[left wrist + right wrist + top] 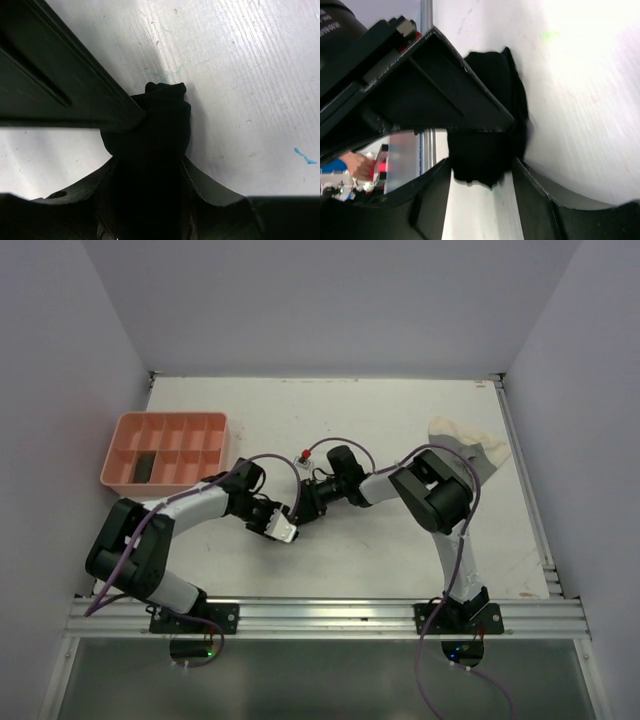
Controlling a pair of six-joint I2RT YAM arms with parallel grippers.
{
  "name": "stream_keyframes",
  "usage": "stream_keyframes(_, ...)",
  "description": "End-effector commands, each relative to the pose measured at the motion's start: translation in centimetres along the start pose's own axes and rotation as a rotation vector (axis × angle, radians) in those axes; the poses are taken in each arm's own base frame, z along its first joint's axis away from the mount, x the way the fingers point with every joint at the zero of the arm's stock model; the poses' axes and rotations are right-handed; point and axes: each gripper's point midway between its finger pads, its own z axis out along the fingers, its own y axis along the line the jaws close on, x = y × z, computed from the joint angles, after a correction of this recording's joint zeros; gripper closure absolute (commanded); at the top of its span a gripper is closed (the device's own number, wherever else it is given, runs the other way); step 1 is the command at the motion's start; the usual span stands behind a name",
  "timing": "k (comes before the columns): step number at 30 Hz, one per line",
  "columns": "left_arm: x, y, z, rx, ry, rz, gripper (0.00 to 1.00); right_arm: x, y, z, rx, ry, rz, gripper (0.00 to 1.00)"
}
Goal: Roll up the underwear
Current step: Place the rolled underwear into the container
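Left hand [152,147] — on black underwear [167,117]

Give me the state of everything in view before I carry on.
black underwear: bunched wad, not a neat roll.
left gripper: shut on the black underwear.
right gripper: open, astride the black underwear.
cream underwear: flat, unrolled, far right.
pink tray: upright, one dark piece in a compartment.

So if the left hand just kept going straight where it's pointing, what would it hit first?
The black underwear: it sits bunched right between the left hand's fingers. Beyond it the wrist view shows only bare table, though depth is hard to judge.
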Motion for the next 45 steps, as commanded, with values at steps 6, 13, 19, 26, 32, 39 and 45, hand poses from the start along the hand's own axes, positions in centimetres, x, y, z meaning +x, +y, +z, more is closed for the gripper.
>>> stream_keyframes(6, 3.6, -8.4, 0.5, 0.353, 0.212, -0.268, 1.0, -3.1, -5.5, -9.8, 0.449, -0.291, 0.149, 0.41)
stream_keyframes(13, 2.5, -5.5, 1.8, 0.316, 0.19, -0.538, 1.0, -5.5, -3.1, -15.6, 0.659, -0.357, 0.087, 0.4)
stream_keyframes(19, -0.3, -1.0, 1.7, 0.201, 0.094, -0.797, 1.0, -5.9, -0.3, -18.5, 0.719, -0.407, 0.05, 0.38)
stream_keyframes(26, -0.3, 7.7, -2.3, -0.181, -0.034, -1.145, 1.0, -5.6, 1.4, -20.2, 0.749, -0.441, 0.019, 0.38)
stream_keyframes(32, 0.7, 13.8, -9.8, -0.504, -0.122, -1.21, 1.0, -4.9, 2.1, -21.2, 0.77, -0.444, 0.002, 0.37)
stream_keyframes(39, 3.4, 16.2, -19.7, -0.82, -0.09, -1.208, 1.0, -4.9, 2.9, -22.1, 0.793, -0.458, -0.014, 0.22)
stream_keyframes(45, 9.8, 14.3, -28.7, -1.139, 0.108, -1.208, 1.0, -5.6, 3.8, -22.7, 0.803, -0.468, -0.022, 0.01)
